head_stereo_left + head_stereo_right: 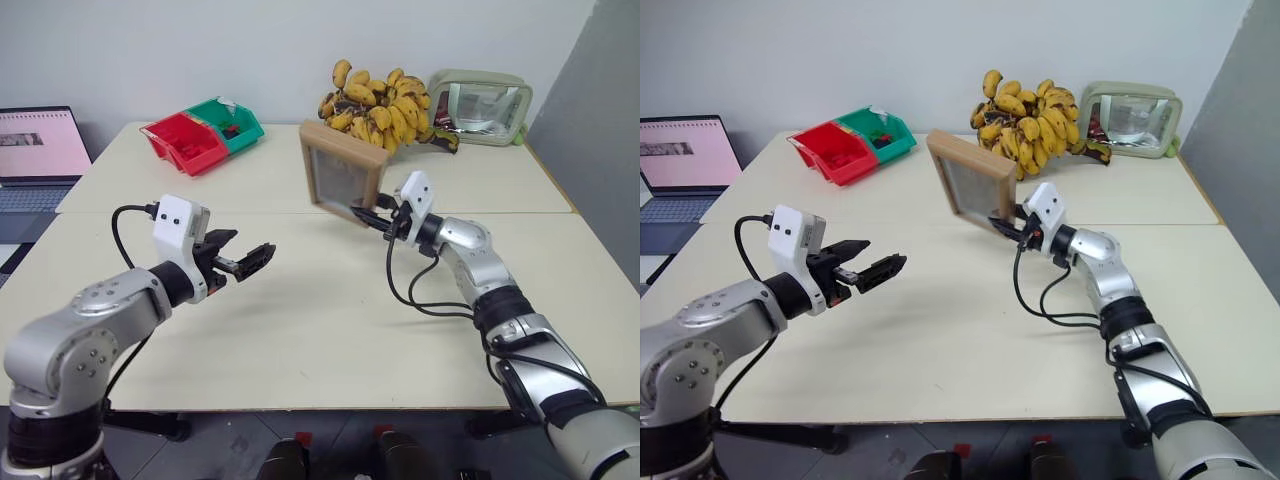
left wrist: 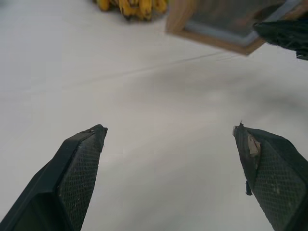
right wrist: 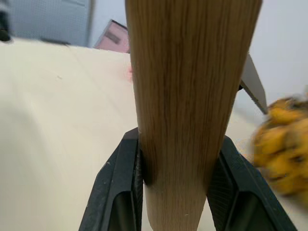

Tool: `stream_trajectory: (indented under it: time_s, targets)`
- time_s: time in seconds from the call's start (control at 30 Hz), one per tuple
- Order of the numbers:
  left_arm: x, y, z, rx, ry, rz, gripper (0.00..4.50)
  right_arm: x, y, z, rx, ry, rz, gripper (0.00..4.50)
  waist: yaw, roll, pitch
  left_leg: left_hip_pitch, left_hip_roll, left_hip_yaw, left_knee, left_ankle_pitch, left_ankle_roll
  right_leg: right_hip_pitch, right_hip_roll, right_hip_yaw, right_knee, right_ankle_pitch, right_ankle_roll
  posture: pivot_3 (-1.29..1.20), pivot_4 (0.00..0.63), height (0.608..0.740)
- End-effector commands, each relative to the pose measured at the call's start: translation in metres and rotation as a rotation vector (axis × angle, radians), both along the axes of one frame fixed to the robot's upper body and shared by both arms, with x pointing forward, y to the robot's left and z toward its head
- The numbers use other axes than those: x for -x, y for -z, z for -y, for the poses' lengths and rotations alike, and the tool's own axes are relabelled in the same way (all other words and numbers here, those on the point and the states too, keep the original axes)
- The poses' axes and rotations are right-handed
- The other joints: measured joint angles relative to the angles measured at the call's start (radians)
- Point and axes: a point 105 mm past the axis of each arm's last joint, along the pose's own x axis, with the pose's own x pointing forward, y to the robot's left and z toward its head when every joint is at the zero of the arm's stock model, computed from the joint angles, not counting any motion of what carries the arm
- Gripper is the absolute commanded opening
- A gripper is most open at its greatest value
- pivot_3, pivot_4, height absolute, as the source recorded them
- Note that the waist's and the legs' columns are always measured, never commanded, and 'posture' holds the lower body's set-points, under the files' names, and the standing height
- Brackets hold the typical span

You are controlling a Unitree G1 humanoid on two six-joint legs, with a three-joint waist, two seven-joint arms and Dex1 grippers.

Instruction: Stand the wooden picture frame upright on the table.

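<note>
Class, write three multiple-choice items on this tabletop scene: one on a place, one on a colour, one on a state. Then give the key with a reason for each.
1. Where is the bunch of bananas?
A. behind the wooden picture frame
B. inside the red bin
C. on the laptop

2. What colour is the bin touching the red one?
A. blue
B. green
C. yellow

3. How is the left tool?
A. shut on the frame
B. shut on a banana
C. open, holding nothing

Key: 1 A, the bananas lie past the frame at the table's far side. 2 B, the green bin adjoins it. 3 C, its fingers stand apart over bare table, while the right tool grips the frame's edge.
</note>
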Motion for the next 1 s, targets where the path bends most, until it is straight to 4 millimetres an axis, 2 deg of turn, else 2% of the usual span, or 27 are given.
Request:
stream_trajectory:
  time_s: [0.03,0.13,0.23,0.47,0.53,0.57,0.7,0.87,0.9,1.0]
  targets:
    - [0.010,-0.001,0.013,-0.043,0.017,0.088,4.50,0.011,0.006,-0.019,-0.047,-0.203,-0.237,1.33,0.001,0.000,0.000,0.000,0.000,0.000,0.000,0.000,0.000,0.000,0.000,0.000,-0.001,0.000,0.000,0.00,0.150,0.740]
    - [0.014,0.013,0.015,-0.059,0.009,0.065,4.50,0.021,0.033,-0.033,-0.003,-0.302,-0.393,1.33,0.001,0.000,0.000,0.000,0.000,0.000,-0.001,0.000,0.000,0.000,0.000,0.000,-0.001,0.000,0.000,0.00,0.150,0.740]
    - [0.013,0.014,0.019,-0.052,0.009,0.072,4.50,0.022,0.048,-0.038,0.024,-0.312,-0.463,1.33,0.001,0.000,0.000,0.000,0.000,0.000,-0.001,0.000,0.000,-0.001,0.002,-0.001,-0.001,0.000,0.000,0.00,0.150,0.740]
    - [0.012,0.018,0.019,-0.056,0.011,0.064,4.50,0.018,0.061,-0.041,0.025,-0.265,-0.519,1.33,0.000,0.000,0.000,0.000,0.000,0.000,-0.001,0.000,0.000,-0.001,0.006,-0.001,0.000,0.000,0.000,0.00,0.150,0.740]
    - [0.011,0.019,0.021,-0.053,0.018,0.062,4.50,0.015,0.060,-0.040,-0.010,-0.239,-0.542,2.02,0.000,0.000,0.000,0.000,0.000,0.000,-0.001,0.000,0.000,-0.001,0.006,-0.001,0.000,0.000,0.000,0.00,0.150,0.740]
    - [0.010,0.019,0.021,-0.057,0.019,0.063,4.50,0.014,0.060,-0.038,-0.012,-0.235,-0.545,2.11,0.000,0.000,0.000,0.000,0.000,0.000,-0.001,0.000,0.000,-0.001,0.006,0.000,0.000,0.000,0.000,0.00,0.150,0.740]
    - [0.007,0.018,0.023,-0.052,0.025,0.066,4.50,0.016,0.066,-0.028,0.041,-0.228,-0.513,3.06,0.000,0.000,0.000,0.000,0.000,-0.001,-0.001,0.000,0.000,-0.001,0.006,-0.001,0.000,0.000,0.000,0.00,0.150,0.740]
    - [0.004,0.022,0.018,-0.066,0.014,0.062,4.50,0.021,0.081,0.003,0.163,-0.202,-0.441,4.29,0.000,0.000,0.000,0.000,0.000,-0.001,-0.001,0.000,0.000,-0.001,0.006,-0.001,0.000,0.000,0.000,0.00,0.150,0.740]
    - [0.003,0.022,0.017,-0.069,0.009,0.062,4.50,0.022,0.082,0.010,0.172,-0.193,-0.438,4.47,0.001,0.000,0.000,0.000,0.000,0.000,-0.001,0.000,0.000,-0.001,0.006,-0.001,0.000,0.000,0.000,0.00,0.150,0.740]
    - [0.001,0.021,0.006,-0.080,-0.009,0.061,4.50,0.028,0.083,0.043,0.233,-0.127,-0.380,4.47,0.003,0.000,0.000,-0.001,0.000,0.000,-0.001,0.000,0.000,0.000,0.006,0.000,-0.001,0.000,0.000,0.00,0.150,0.740]
